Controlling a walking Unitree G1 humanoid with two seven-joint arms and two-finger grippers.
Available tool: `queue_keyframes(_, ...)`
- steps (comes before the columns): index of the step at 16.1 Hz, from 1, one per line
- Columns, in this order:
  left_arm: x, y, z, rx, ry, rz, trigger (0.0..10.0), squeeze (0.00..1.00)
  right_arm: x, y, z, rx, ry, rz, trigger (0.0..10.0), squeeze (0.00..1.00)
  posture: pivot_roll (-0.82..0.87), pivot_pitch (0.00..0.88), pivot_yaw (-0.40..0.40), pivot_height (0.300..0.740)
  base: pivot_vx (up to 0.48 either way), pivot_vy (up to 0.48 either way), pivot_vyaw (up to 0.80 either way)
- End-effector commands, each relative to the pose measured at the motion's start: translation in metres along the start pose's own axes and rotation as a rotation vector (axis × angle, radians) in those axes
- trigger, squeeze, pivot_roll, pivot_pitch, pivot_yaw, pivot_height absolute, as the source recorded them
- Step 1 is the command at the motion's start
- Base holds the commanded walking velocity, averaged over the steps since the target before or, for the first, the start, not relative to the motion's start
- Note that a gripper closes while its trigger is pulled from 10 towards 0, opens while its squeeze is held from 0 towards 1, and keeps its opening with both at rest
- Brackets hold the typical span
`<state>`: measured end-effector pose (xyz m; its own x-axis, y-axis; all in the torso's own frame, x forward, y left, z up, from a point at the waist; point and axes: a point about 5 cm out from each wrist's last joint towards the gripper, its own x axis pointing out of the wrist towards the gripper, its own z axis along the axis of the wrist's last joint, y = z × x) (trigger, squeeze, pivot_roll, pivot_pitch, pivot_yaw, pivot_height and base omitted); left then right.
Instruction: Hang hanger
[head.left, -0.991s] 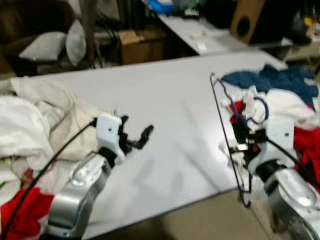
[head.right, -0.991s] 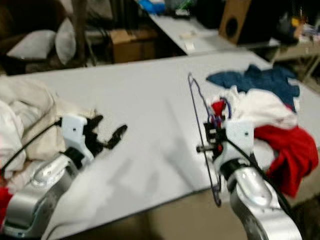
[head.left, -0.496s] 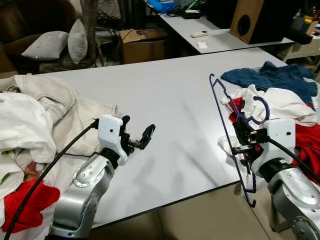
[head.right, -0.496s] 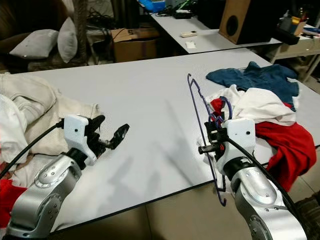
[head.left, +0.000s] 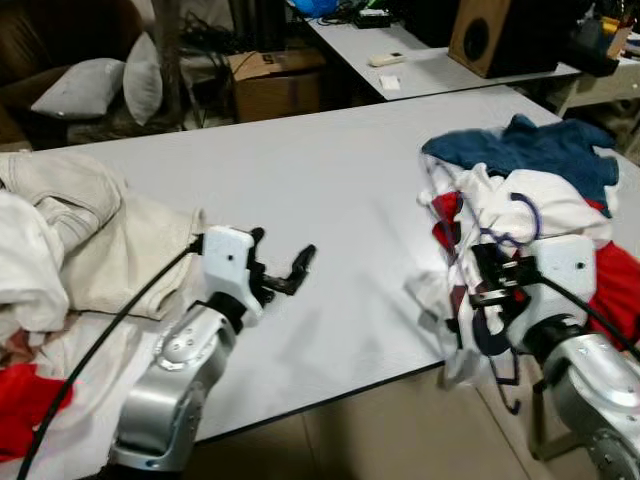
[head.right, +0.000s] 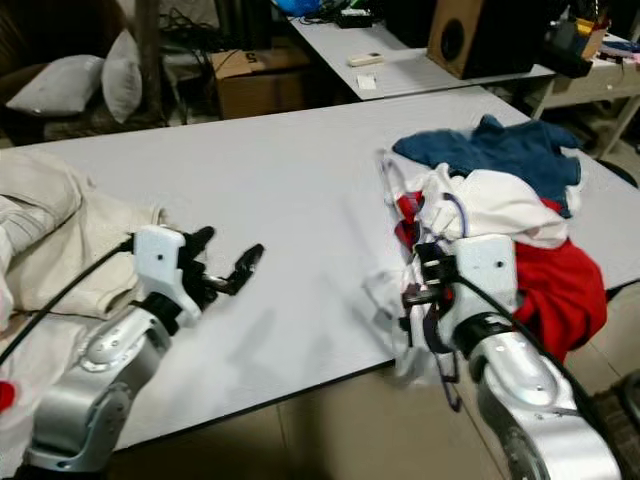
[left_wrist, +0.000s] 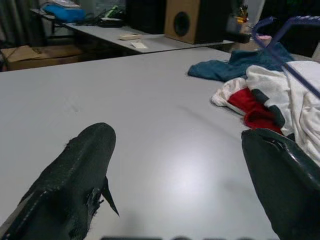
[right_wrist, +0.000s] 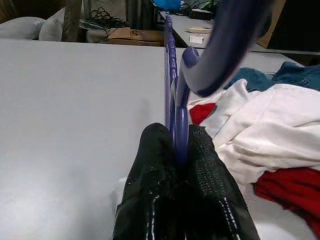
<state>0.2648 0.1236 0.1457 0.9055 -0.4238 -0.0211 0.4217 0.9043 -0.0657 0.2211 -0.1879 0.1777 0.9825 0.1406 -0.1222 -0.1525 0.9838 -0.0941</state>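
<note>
Left eye view looks down on a wide pale grey worktop (head.left: 330, 180) in a cluttered room. Behind it stand a second grey table (head.left: 440, 70), a brown speaker (head.left: 495, 35), a cardboard box (head.left: 275, 85) and two grey cushions (head.left: 80, 90) on a dark seat.

Two piles of clothing lie on the worktop. At the robot's left is a heap of cream and white garments (head.left: 70, 230) with a red cloth (head.left: 30, 400) at its near edge. At the right are a blue garment (head.left: 540, 150), a white garment (head.left: 520, 205) and a red garment (head.left: 615, 290), bunched together.

One purple hanger (head.right: 437, 290) is in view. The right gripper (right_wrist: 180, 150) has its jaws pressed together on the hanger's thin frame, just above the worktop's near right edge beside the right pile. White cloth (head.left: 455, 330) hangs around the hanger and trails over the worktop edge. The left gripper (head.left: 285, 265) hovers over bare worktop near the cream heap, jaws spread wide with nothing between them.

Half a second ago the hanger stood clear of the clothes, its long side rising bare over the worktop; now it is tangled in white cloth. The camera has also shifted, so the right pile sits slightly further left in frame.
</note>
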Motion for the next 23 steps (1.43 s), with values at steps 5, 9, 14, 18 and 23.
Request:
queue_keyframes(5,0.0,0.008,-0.001,0.018,-0.001,0.042,10.0,1.0,0.004,0.0,0.004,-0.027,-0.019,0.026,10.0,0.0,-0.07,0.003,0.003,0.74,0.0,-0.349,0.0)
queue_keyframes(9,-0.004,0.018,-0.001,0.028,-0.013,0.106,10.0,1.0,0.006,0.0,0.003,-0.019,-0.03,0.038,10.0,0.0,-0.06,0.001,-0.012,0.74,0.0,-0.342,0.0)
queue_keyframes(14,-0.009,0.021,-0.007,0.042,0.001,0.132,10.0,0.82,0.007,-0.004,-0.001,-0.015,-0.032,0.03,10.0,0.0,-0.06,0.002,-0.031,0.74,0.0,-0.201,0.0)
queue_keyframes(18,-0.004,0.016,-0.004,0.033,-0.019,0.101,10.0,0.45,0.011,-0.005,-0.005,0.004,-0.018,0.02,10.0,0.0,-0.06,0.001,-0.038,0.74,0.0,0.0,-0.19)
queue_keyframes(23,0.0,0.025,-0.002,0.039,-0.024,0.112,10.0,0.45,0.015,-0.007,-0.004,-0.022,-0.045,0.013,10.0,0.0,-0.06,0.0,-0.035,0.74,0.308,0.0,-0.26)
